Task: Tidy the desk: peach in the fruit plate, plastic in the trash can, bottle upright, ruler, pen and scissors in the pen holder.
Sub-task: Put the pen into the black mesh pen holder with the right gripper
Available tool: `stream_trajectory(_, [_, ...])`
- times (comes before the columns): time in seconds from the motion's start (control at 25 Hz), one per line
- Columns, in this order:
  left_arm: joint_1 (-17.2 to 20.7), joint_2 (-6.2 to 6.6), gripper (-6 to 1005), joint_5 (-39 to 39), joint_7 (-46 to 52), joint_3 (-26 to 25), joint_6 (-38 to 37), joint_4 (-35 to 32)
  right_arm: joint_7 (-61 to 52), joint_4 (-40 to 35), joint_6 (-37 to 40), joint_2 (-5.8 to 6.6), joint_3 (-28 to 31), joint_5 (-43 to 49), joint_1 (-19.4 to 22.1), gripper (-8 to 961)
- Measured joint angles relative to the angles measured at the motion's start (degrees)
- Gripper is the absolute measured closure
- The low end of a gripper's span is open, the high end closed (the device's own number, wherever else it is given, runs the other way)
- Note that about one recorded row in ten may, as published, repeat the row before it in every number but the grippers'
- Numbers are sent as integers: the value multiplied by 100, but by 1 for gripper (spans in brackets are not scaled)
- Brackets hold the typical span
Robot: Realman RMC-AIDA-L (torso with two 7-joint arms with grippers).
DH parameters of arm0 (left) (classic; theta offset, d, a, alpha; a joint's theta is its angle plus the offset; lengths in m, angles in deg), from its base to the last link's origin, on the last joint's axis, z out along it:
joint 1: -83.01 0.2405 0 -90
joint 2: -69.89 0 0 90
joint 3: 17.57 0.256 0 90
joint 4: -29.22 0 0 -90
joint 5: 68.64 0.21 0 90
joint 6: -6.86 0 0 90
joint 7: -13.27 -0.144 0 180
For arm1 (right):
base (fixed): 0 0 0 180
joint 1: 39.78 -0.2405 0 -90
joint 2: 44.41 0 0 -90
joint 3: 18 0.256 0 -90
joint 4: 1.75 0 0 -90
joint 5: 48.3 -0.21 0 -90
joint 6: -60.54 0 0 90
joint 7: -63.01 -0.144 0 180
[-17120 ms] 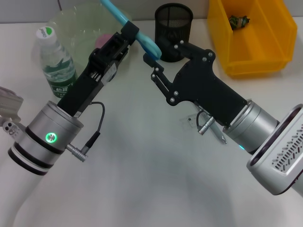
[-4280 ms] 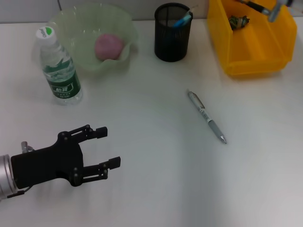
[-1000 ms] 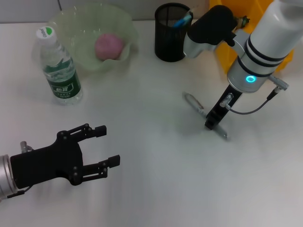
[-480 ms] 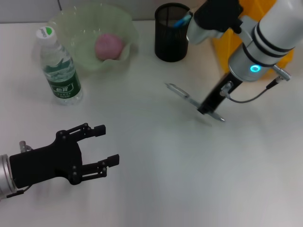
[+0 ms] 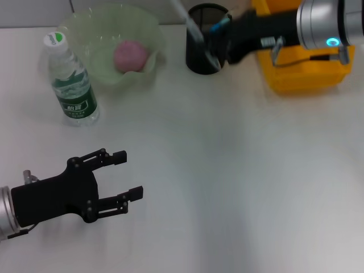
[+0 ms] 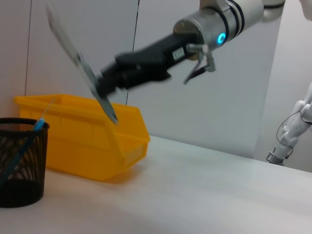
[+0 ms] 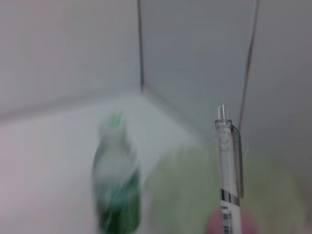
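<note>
Head view first: right gripper [image 5: 219,52] reaches in from 2 o'clock, level with the black mesh pen holder [image 5: 207,40] at 12 o'clock, clamped on the pen [image 5: 193,31], which slants up and away over the holder's rim. A blue-handled item [image 5: 219,25] already leans inside the holder. Just beyond the arm sits the yellow bin [image 5: 301,62] at 2 o'clock, partly hidden by it. At 11 o'clock the green fruit plate [image 5: 91,34] holds the pink peach [image 5: 131,56]; the bottle [image 5: 67,79] stands upright just beside it at 10 o'clock. Left gripper [image 5: 125,176] hovers low at 8 o'clock, fingers spread, holding nothing.

Left wrist view: pen [image 6: 83,70] is tilted, pinched in the right gripper [image 6: 105,87], above and apart from the pen holder [image 6: 19,161], with the bin [image 6: 87,136] behind.

Right wrist view: pen [image 7: 228,165] rises upright in the foreground; bottle [image 7: 116,180] and peach [image 7: 214,224] show blurred behind.
</note>
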State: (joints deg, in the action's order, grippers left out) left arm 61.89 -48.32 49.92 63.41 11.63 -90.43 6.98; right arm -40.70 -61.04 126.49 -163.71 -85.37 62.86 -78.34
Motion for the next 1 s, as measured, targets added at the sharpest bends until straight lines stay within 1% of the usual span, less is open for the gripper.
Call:
stream_trajectory(0.08, [-6, 0, 187, 0, 16, 7, 0, 0, 871, 378, -484, -12, -20, -972, 100, 830])
stream_trajectory(0.16, [-11, 0, 187, 0, 24, 7, 0, 0, 1660, 832, -877, -19, -50, -1835, 99, 830])
stream_trajectory(0.2, [-16, 0, 187, 0, 39, 11, 0, 0, 2523, 1377, -1271, -22, -121, -2809, 13, 830])
stream_trajectory(0.24, [-16, 0, 187, 0, 39, 11, 0, 0, 2523, 1377, -1271, -22, -121, -2809, 13, 830])
stream_trajectory(0.28, [-32, 0, 187, 0, 125, 27, 0, 0, 3216, 1849, -1575, -26, -263, -3695, -117, 830])
stream_trajectory(0.4, [-50, 1, 187, 2, 214, 35, 0, -1, 4142, 2386, -1931, -44, -511, -4846, -306, 831])
stream_trajectory(0.44, [-58, 4, 187, 3, 266, 39, 0, -4, 4142, 2386, -1931, -44, -511, -4846, -306, 831])
stream_trajectory(0.48, [-70, 5, 187, 4, 295, 42, 4, -11, 4716, 2707, -2138, -48, -706, -5605, -452, 831])
stream_trajectory(0.52, [-70, 5, 187, 4, 295, 42, 4, -11, 4956, 2831, -2255, -49, -788, -5960, -523, 831])
stream_trajectory(0.56, [-71, 6, 187, 7, 301, 42, 7, -12, 4956, 2831, -2255, -49, -788, -5960, -523, 831])
stream_trajectory(0.64, [-76, 7, 187, 9, 313, 40, 21, -17, 5240, 3057, -2482, -49, -914, -6398, -686, 830])
stream_trajectory(0.68, [-76, 8, 187, 5, 310, 31, 23, -18, 5329, 3228, -2701, -49, -964, -6568, -862, 830])
stream_trajectory(0.72, [-78, 9, 187, 4, 308, 22, 24, -18, 5336, 3303, -2817, -49, -976, -6594, -945, 830])
stream_trajectory(0.76, [-80, 9, 187, 2, 305, 12, 25, -19, 5339, 3441, -3067, -50, -989, -6611, -1113, 827])
stream_trajectory(0.8, [-83, 9, 187, 1, 301, 10, 28, -21, 5339, 3441, -3067, -50, -989, -6611, -1113, 824])
stream_trajectory(0.84, [-86, 9, 186, 0, 294, 9, 32, -25, 5340, 3557, -3195, -50, -1002, -6619, -1226, 822])
stream_trajectory(1.0, [-87, 9, 186, -1, 280, 6, 35, -30, 5343, 3638, -3410, -50, -1025, -6623, -1324, 811])
